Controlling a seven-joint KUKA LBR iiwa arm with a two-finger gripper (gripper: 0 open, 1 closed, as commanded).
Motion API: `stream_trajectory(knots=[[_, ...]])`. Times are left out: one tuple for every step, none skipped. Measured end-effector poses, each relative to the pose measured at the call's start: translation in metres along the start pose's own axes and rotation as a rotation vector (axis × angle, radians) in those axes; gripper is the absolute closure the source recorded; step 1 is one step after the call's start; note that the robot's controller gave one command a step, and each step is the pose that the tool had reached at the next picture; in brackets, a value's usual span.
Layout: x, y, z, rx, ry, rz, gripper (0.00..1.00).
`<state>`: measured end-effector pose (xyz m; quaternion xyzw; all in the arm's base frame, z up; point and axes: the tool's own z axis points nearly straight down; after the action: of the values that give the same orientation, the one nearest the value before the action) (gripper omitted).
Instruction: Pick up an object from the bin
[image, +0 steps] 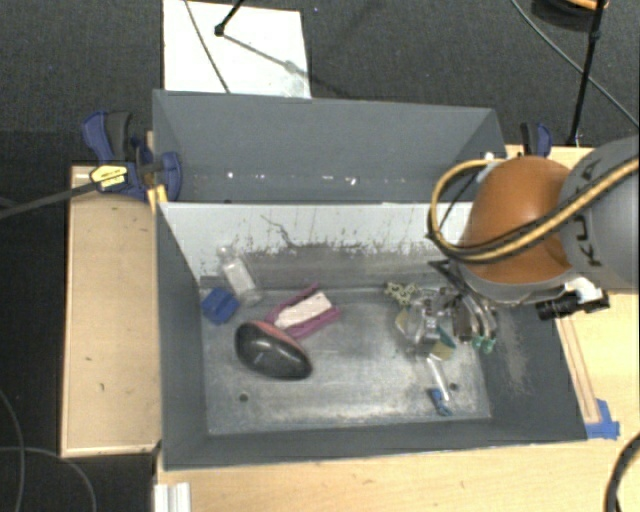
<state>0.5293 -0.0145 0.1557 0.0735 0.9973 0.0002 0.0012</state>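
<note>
Well, our end effector (441, 328) hangs low at the bin's (345, 392) right, beside a small white stick (438, 384), grab height we reckon; apart or clamped, can't tell.

Small pale-green tangle (404, 296): right of frame centre, on bin (350, 385) floor near back wall, just left of claw (447, 328); exact shape unclear. Thin white stick (438, 386), blue tip: lies flat just below claw, slightly tilted, blue end toward lower frame. Whether either is gripped cannot be told.
</note>
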Motion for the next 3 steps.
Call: stream_trajectory(knots=[[0.025,-0.034,0.028,0.002,0.004,0.288,1.00],[0.001,-0.069,0.024,0.001,-0.003,0.437,1.00],[0.001,-0.068,0.024,0.001,-0.002,0.435,0.00]])
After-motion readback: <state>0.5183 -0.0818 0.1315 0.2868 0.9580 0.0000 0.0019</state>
